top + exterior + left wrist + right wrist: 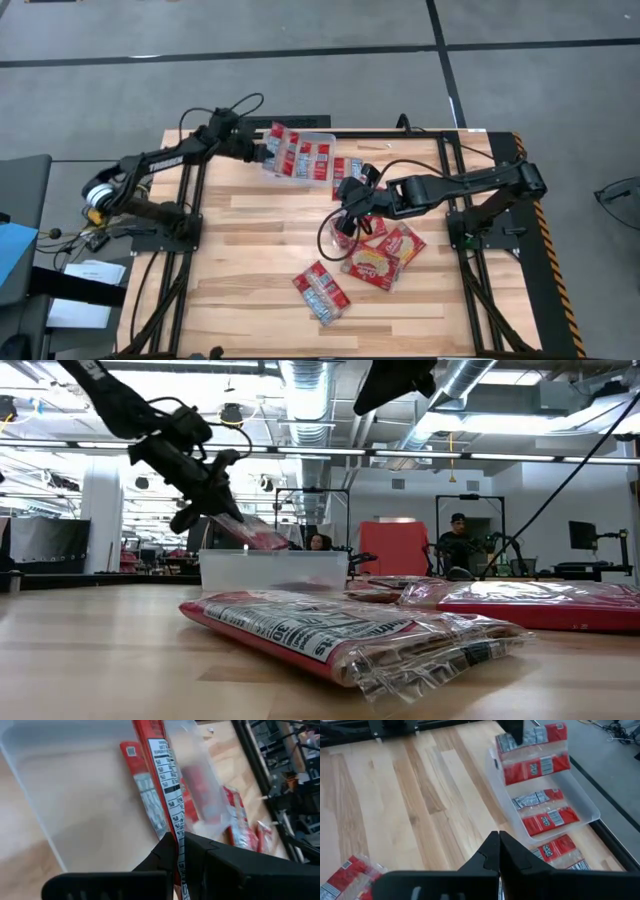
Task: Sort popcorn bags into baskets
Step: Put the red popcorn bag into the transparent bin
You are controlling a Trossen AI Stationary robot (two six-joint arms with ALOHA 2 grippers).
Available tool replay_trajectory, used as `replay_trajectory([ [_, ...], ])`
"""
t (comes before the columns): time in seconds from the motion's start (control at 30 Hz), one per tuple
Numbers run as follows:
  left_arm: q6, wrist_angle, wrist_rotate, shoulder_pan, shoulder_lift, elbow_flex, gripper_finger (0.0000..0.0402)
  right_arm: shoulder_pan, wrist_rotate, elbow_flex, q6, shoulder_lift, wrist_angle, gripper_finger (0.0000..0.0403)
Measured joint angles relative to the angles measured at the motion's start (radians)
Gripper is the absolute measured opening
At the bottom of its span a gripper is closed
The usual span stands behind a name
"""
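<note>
- Popcorn bags, flat red packets, lay in two places in the high view: some in the clear rectangular plastic tub [300,160] near the far edge of the wooden surface [250,260], and loose ones near the middle, a narrow banded packet [322,291] and a larger cream-pictured packet [372,265] among them.
- In the high view the left gripper [266,152] hung at the tub's edge; the right gripper [348,222] hovered above the loose packets.
- The low view showed the left gripper holding a red packet [262,538] tilted over the tub.
- The left wrist view showed its fingers [167,854] pinching that packet's edge.
- In the right wrist view the fingers [490,850] were pressed together, empty.
- Judged step: dropping a packet into the tub; next, release it, and the right arm must spread its fingers over another packet.
</note>
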Motion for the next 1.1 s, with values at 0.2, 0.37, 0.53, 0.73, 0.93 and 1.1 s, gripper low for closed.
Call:
replay_trajectory([
  [0.2, 0.01, -0.012, -0.045, 0.0, 0.077, 0.038, 0.0, 0.002, -0.003, 0.0, 0.018, 0.0, -0.025, 0.0036],
  [0.37, 0.03, -0.066, -0.045, -0.006, 0.125, 0.037, 0.0, 0.002, -0.004, 0.0, 0.024, 0.0, -0.048, 0.0035],
  [0.53, 0.033, -0.067, -0.068, -0.012, 0.172, 0.037, 0.001, 0.001, -0.003, 0.0, 0.023, 0.0, -0.046, 0.0023],
  [0.73, 0.022, -0.049, -0.083, -0.012, 0.191, 0.037, 0.0073, 0.001, -0.003, 0.0, 0.024, 0.0, -0.047, 0.0024],
  [0.93, 0.006, -0.006, -0.04, -0.013, 0.191, 0.037, 0.0188, 0.0, -0.003, 0.0, 0.027, 0.0, -0.057, 0.0049],
  [1.1, -0.02, -0.038, 0.009, 0.018, 0.191, 0.083, 0.0265, 0.0, -0.003, 0.0, 0.027, 0.0, -0.058, 0.0056],
])
